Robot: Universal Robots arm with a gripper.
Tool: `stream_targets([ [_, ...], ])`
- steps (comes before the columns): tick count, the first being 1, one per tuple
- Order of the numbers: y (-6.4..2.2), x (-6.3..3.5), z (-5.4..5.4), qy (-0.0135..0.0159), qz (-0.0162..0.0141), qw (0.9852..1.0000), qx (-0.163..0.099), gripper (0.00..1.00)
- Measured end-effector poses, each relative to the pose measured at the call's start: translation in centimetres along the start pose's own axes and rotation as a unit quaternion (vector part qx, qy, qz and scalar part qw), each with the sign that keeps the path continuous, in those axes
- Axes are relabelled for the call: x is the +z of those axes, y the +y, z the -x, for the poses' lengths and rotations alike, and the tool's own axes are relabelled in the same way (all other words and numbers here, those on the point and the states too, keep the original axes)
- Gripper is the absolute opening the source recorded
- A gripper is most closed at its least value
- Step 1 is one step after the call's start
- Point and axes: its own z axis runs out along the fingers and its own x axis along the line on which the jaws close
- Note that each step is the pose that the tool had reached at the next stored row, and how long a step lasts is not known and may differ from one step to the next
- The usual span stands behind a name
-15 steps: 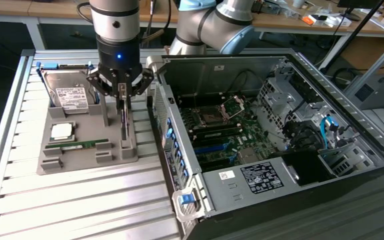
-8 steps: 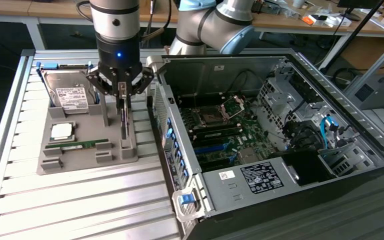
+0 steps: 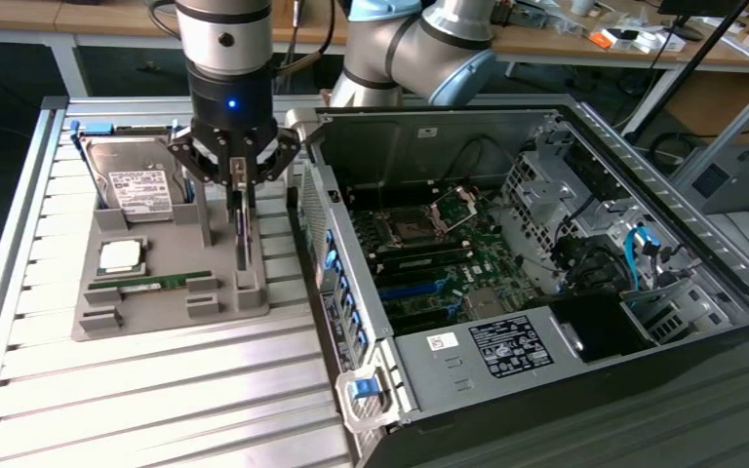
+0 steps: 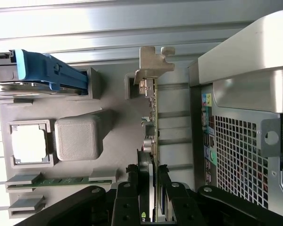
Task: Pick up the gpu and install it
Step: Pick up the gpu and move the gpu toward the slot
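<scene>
Exterior view: high, angled down across bench [image 3: 153, 400] and open case [image 3: 311, 208]. Wrist view: close, looking down past end effector [image 4: 148, 188]; shared: grey tray [image 3: 153, 314].

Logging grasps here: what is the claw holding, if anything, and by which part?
The claw grips the gpu by its upper long edge.

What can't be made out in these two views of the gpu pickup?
- Exterior view: the gpu stands edge-on, so its faces are unreadable; its top edge sits behind the gripper, its bottom edge inside the tray slot.
- Wrist view: the gripper covers the gpu's near end.
- Exterior view: hard drive label print is too small.
</scene>
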Motion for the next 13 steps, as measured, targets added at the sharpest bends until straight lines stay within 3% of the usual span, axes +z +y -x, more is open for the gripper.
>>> stream_targets([
  [8, -0.01, -0.34, 0.0, 0.0000, 0.0001, 1.0000, 0.000, 0.27],
  [13, -0.03, -1.32, 0.0, 0.0000, 0.0000, 1.0000, 0.000, 0.27],
])
